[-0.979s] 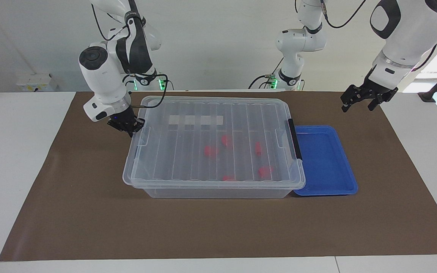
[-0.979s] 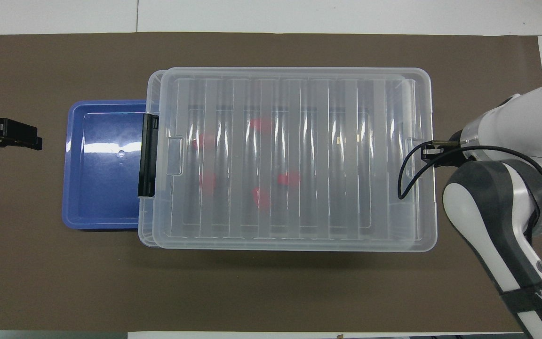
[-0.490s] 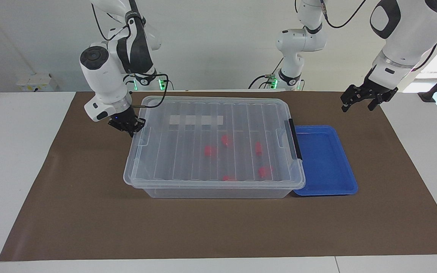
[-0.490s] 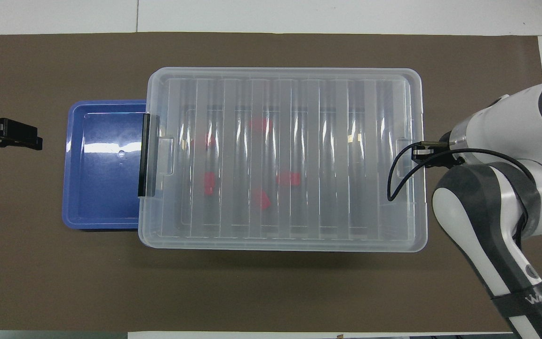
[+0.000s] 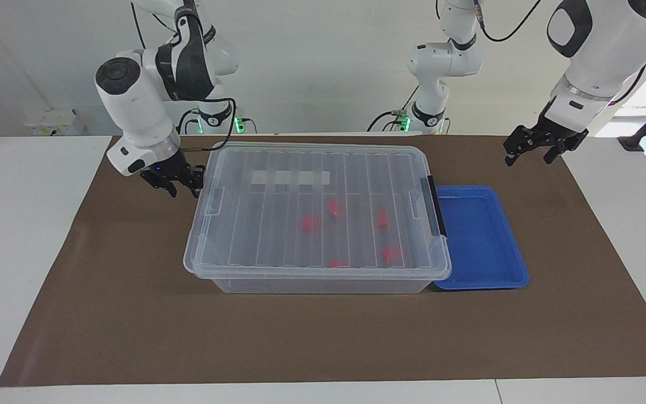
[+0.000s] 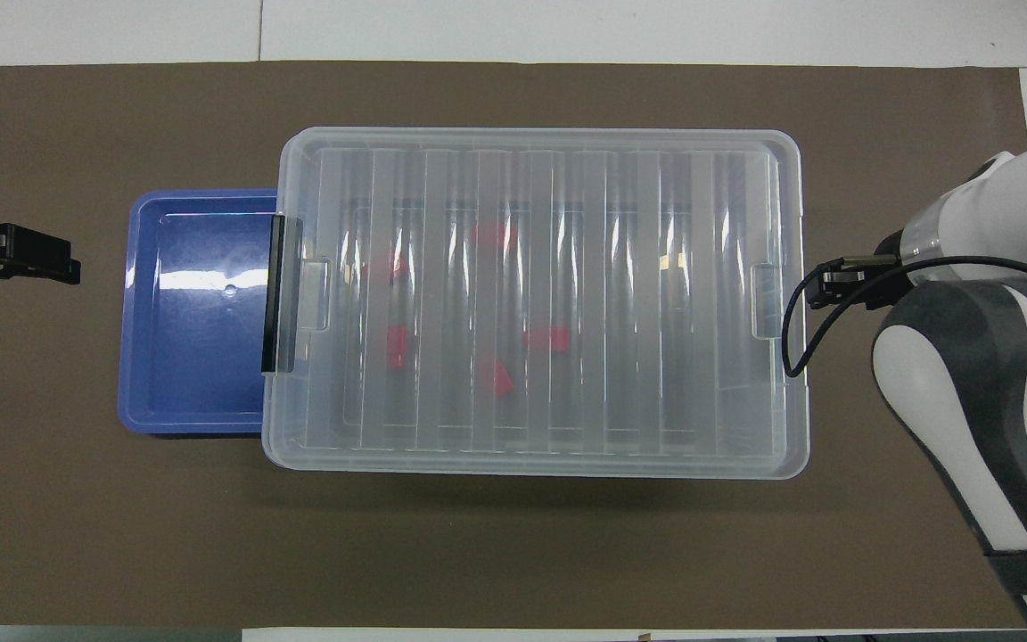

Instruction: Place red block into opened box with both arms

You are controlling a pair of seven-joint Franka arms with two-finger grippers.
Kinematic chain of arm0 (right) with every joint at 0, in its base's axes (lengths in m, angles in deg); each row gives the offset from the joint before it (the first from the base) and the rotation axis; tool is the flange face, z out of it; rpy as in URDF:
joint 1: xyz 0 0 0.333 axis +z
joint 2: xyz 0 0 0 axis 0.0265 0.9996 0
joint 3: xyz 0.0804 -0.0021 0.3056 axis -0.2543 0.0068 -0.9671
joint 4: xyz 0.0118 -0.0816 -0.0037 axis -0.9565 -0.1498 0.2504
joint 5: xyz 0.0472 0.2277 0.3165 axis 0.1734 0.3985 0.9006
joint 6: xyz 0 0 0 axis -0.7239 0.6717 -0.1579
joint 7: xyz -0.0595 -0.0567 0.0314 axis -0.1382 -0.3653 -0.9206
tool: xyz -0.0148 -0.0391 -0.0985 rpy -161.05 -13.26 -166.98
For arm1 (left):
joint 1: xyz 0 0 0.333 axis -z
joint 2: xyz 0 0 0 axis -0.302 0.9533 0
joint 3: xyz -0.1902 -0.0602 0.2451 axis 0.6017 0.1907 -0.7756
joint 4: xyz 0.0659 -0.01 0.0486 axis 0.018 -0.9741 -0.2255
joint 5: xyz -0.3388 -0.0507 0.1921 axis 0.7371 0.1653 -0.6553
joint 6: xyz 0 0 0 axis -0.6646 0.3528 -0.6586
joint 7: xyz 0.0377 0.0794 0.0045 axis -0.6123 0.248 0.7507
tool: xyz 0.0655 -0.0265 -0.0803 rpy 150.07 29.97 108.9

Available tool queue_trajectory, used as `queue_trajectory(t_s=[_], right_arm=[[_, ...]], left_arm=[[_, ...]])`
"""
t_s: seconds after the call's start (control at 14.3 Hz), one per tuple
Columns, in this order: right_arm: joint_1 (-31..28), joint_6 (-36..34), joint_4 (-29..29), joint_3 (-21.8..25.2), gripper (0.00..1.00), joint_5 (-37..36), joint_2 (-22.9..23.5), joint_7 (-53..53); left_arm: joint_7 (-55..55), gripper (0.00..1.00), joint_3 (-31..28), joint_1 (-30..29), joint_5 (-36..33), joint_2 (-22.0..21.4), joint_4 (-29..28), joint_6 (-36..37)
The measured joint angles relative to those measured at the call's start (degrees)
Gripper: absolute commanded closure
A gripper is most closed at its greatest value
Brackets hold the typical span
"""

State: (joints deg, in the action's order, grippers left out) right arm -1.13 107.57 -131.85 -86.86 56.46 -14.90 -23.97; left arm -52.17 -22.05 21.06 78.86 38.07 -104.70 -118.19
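1. Facing view: A large clear plastic storage box (image 5: 317, 269) sits mid-table on the brown mat (image 5: 132, 331), its ribbed transparent lid (image 5: 278, 224) lying flat on top, a black clip handle (image 5: 436, 205) at the end toward the left arm. Five small bright red plastic blocks (image 5: 310, 223) lie inside the box, seen through the lid. A whitish label strip (image 5: 289, 177) shows on the part nearer the robots (no writing can be read on it).
2. Same view: The right arm's black two-finger gripper (image 5: 184, 188) hangs just beside the box's end, fingers parted and holding nothing. The left arm waits, its black gripper (image 5: 529, 151) spread wide and empty above the mat. A shallow blue plastic tray (image 5: 483, 238) lies just beside the clip handle.
3. Overhead view: The right gripper (image 6: 834, 285) stands clear of the lid's edge (image 6: 794, 294); the left gripper (image 6: 32, 263) is well apart from the blue tray (image 6: 197, 357). Red blocks (image 6: 547, 338) rest on the box floor.
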Motion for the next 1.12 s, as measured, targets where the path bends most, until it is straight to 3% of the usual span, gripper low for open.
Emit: queue_trajectory(t_s=[0.42, 0.7, 1.12], right_arm=[[0.0, -9.8, 6.4, 0.5, 0.0, 0.0, -2.4, -1.0], [0.2, -17.5, 13.8, 2.0, 0.0, -0.8, -3.3, -2.3], [1.5, -18.2, 15.6, 5.2, 0.0, -1.0, -2.3, -5.0]], left_arm=[[0.0, 0.0, 0.0, 0.0, 0.0, 0.0, 0.0, 0.0], [0.0, 0.0, 0.0, 0.0, 0.0, 0.0, 0.0, 0.0], [0.0, 0.0, 0.0, 0.0, 0.0, 0.0, 0.0, 0.0]])
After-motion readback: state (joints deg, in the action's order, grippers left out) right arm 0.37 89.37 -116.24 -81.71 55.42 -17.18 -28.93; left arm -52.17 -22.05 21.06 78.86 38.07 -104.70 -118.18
